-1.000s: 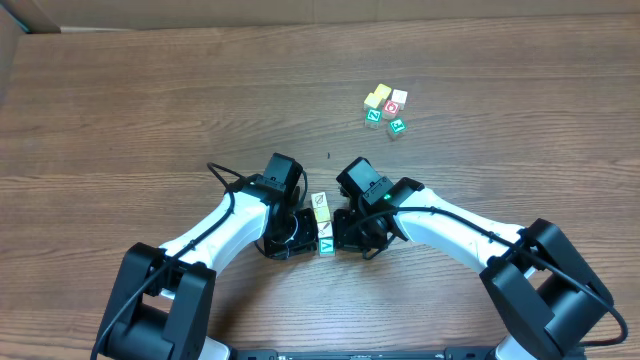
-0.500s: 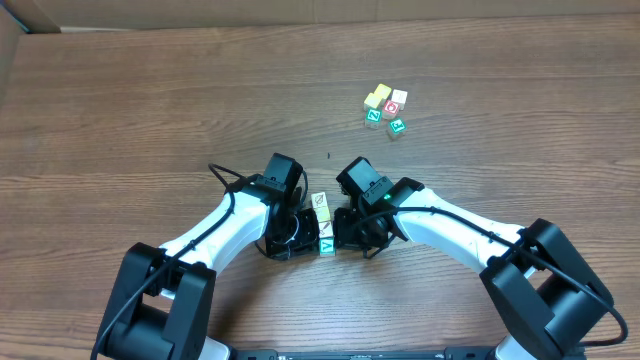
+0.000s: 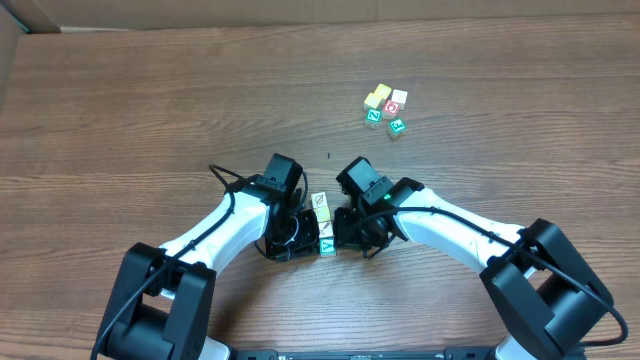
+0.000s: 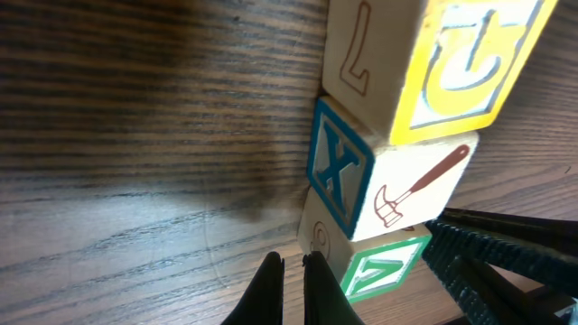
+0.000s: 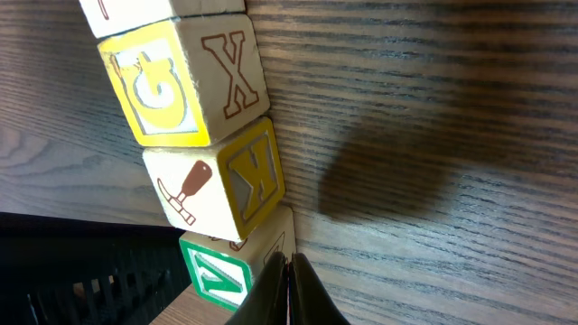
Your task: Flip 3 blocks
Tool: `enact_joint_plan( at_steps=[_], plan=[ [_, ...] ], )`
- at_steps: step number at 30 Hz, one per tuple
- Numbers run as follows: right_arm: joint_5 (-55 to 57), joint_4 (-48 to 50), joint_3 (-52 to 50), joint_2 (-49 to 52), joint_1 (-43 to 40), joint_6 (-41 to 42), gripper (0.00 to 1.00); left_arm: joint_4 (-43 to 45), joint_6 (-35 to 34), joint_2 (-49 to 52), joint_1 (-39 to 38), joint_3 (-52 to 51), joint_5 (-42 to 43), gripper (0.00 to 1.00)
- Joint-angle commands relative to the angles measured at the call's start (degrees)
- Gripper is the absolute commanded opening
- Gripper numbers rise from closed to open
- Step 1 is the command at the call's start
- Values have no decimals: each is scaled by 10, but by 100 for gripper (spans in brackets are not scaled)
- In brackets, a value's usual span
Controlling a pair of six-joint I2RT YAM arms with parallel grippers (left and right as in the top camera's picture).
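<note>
Wood-grain table (image 3: pixel 150 100), row of four blocks (image 3: pixel 323 226) at lower centre of the overhead frame, left gripper (image 3: pixel 300 230) pressed together just left of its green-V end, right gripper (image 3: pixel 346 230) pressed together just right, more blocks (image 3: pixel 385 108) clustered upper right.

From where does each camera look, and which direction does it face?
Overhead: above the table, facing down; left arm and right arm show.
Left wrist: by the left gripper, facing the block row; shut fingers show.
Right wrist: by the right gripper, facing that row from the opposite side; shut fingers show.
Shared: the hammer block.
</note>
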Motion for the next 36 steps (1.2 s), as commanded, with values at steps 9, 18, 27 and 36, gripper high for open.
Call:
enact_joint_plan(
  at_steps=[9, 18, 27, 36],
  plan=[
    [93, -100, 68, -28, -31, -54, 20, -111, 37, -44, 44, 114, -150, 5],
    [199, -115, 87, -30, -108, -82, 100, -126, 55, -61, 89, 141, -233, 100],
    [216, -120, 87, -30, -146, -82, 100, -123, 55, -61, 90, 141, -233, 100],
    [216, -120, 87, -30, -146, -82, 100, -123, 55, -61, 90, 141, -232, 100]
  ],
)
